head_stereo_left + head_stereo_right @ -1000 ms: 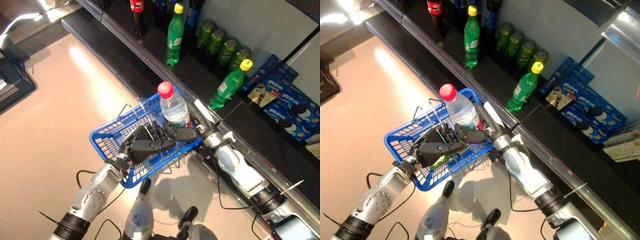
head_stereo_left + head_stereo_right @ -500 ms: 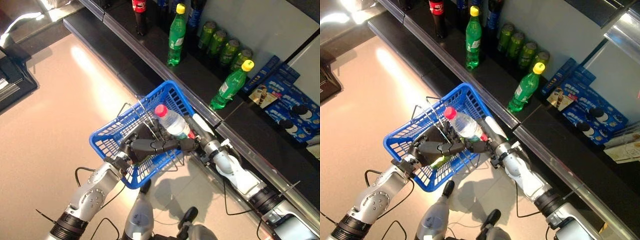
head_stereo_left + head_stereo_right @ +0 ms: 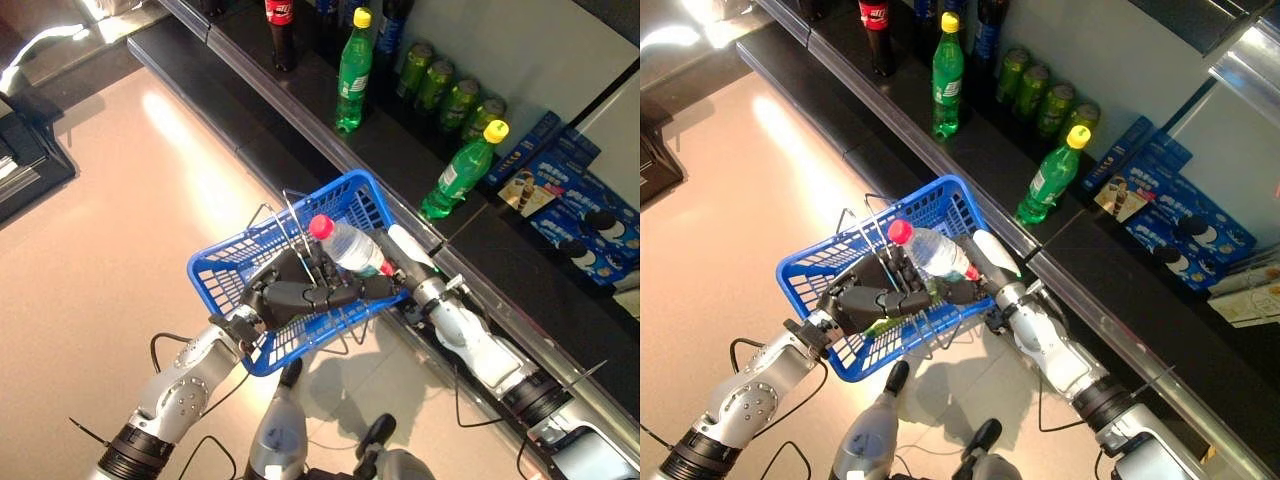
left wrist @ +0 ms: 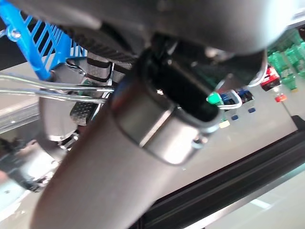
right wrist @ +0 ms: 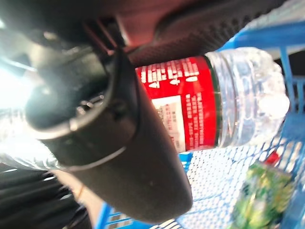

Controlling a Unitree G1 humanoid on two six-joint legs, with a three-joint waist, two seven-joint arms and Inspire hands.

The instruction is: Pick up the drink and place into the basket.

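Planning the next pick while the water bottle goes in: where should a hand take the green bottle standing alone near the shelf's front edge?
Grip the green bottle around its mid body, below the yellow cap, probably coming from the aisle side with the right hand, once it lets go of the water bottle. The bottle stands upright, with the cans behind it.

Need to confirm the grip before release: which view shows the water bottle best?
The right wrist view: the water bottle fills it, red label showing, with the right hand curled round it above the blue basket. Both eye views show the bottle tilted, red cap up, over the basket, but small. The left wrist view shows none of it.
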